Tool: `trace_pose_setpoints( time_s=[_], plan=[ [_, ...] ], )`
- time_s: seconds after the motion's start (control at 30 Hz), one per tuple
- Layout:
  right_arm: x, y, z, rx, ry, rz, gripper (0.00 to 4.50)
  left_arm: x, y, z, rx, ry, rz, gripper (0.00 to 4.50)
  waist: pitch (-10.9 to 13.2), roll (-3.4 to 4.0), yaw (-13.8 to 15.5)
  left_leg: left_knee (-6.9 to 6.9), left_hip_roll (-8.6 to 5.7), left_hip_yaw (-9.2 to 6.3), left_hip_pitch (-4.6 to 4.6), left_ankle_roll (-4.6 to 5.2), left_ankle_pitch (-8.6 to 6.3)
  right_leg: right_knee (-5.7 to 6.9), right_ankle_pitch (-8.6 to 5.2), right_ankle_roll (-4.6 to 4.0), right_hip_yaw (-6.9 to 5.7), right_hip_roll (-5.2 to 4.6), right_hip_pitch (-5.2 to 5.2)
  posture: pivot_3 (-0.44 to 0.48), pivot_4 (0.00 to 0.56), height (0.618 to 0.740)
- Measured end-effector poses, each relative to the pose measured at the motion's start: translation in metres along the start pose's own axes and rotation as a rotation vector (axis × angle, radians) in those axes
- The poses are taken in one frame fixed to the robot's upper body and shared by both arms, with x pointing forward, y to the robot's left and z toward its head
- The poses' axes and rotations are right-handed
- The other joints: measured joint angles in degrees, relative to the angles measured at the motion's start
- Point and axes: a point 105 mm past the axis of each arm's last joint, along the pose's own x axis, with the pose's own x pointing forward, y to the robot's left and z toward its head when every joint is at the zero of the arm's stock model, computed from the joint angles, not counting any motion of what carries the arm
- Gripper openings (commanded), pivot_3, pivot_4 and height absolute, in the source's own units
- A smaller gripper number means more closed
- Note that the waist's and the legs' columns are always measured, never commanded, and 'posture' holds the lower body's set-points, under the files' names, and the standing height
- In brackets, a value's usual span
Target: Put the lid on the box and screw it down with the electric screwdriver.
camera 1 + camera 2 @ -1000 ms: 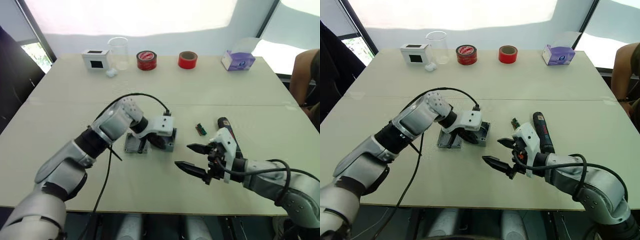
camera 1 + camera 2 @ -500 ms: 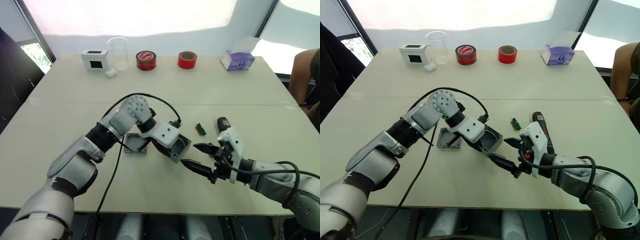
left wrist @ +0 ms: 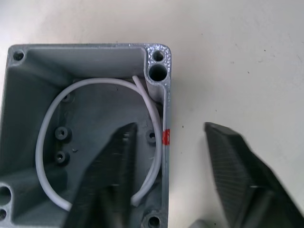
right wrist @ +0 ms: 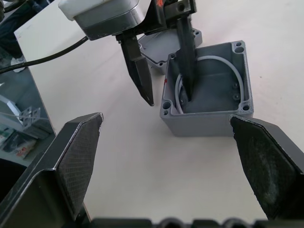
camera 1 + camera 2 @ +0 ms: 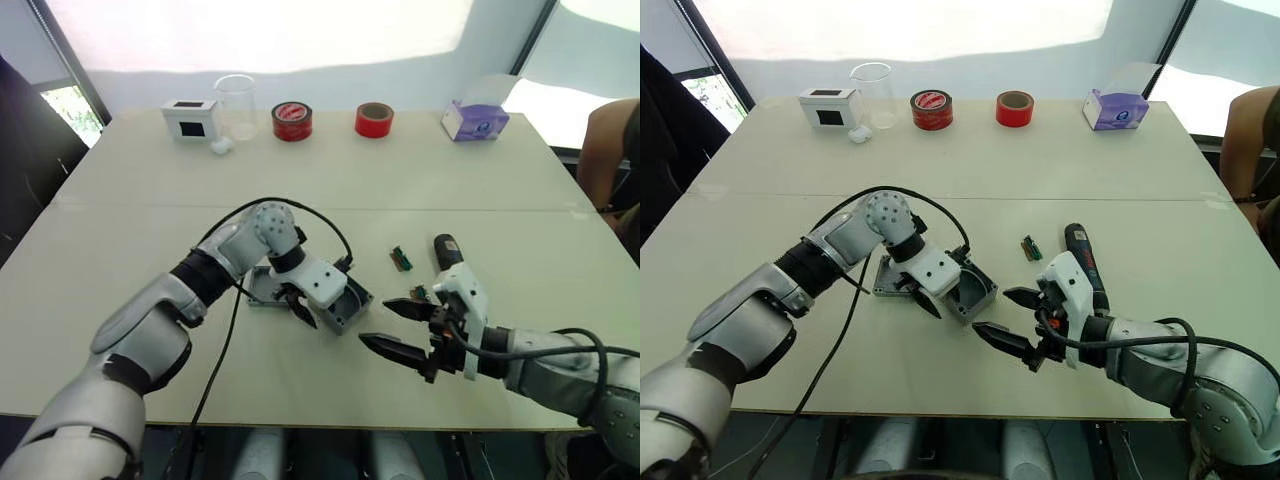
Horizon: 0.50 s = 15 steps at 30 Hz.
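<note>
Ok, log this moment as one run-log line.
left gripper: open, one finger inside open grey metal box, one outside its wall | right gripper: open, facing box | flat grey lid: off, on table | black electric screwdriver: untouched

The left claw covered part of the lid on the desk. The right claw hid the tip of the electric screwdriver. The box ran off the left wrist view's edge.

Bright backlight, soft shadows, sharp focus.
</note>
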Motion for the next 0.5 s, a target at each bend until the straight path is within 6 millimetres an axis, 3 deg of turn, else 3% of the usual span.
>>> trace_pose_setpoints(
  time_s=[0.07, 0.23, 0.3, 0.37, 0.5],
  plan=[
    [-0.003, -0.001, 0.003, -0.02, 0.008, 0.001, 4.5, -0.011, 0.0, 0.005, -0.064, -0.036, 0.034, 3.17, 0.0, -0.01, -0.1, 0.01, 0.01, 0.0, -0.06, 0.0, 0.0, 0.01, 0.0, 0.0, 0.01, 0.0, -0.06, 0.0, 0.15, 0.74],
    [-0.008, 0.0, 0.036, -0.171, -0.03, 0.015, 4.5, -0.096, 0.01, 0.018, -0.401, -0.163, 0.336, 3.17, 0.0, 0.01, -0.9, 0.01, 0.09, -0.06, 0.01, 0.0, 0.0, 0.09, -0.04, 0.03, -0.01, 0.12, -0.05, 0.0, 0.15, 0.74],
    [-0.001, 0.01, 0.043, -0.228, -0.026, 0.069, 4.5, -0.116, 0.01, 0.013, -0.571, -0.178, 0.456, 3.17, 0.0, 0.01, -1.4, 0.01, 0.08, -0.1, 0.02, 0.0, 0.0, 0.14, -0.09, 0.1, -0.01, 0.13, -0.03, 0.0, 0.15, 0.74],
    [0.003, 0.021, 0.046, -0.28, -0.022, 0.118, 4.5, -0.124, 0.006, -0.002, -0.743, -0.146, 0.551, 3.17, 0.0, 0.0, -1.5, 0.0, 0.06, -0.12, 0.02, 0.0, 0.0, 0.2, -0.13, 0.15, -0.01, 0.13, -0.04, 0.0, 0.15, 0.74],
    [0.012, 0.026, 0.046, -0.347, 0.011, 0.146, 4.5, -0.124, -0.012, -0.043, -1.163, -0.04, 0.716, 3.17, 0.0, -0.05, -1.3, 0.06, -0.03, -0.13, 0.0, 0.0, 0.0, 0.55, -0.15, 0.18, 0.0, 0.06, -0.09, 0.0, 0.15, 0.74]
  ],
)
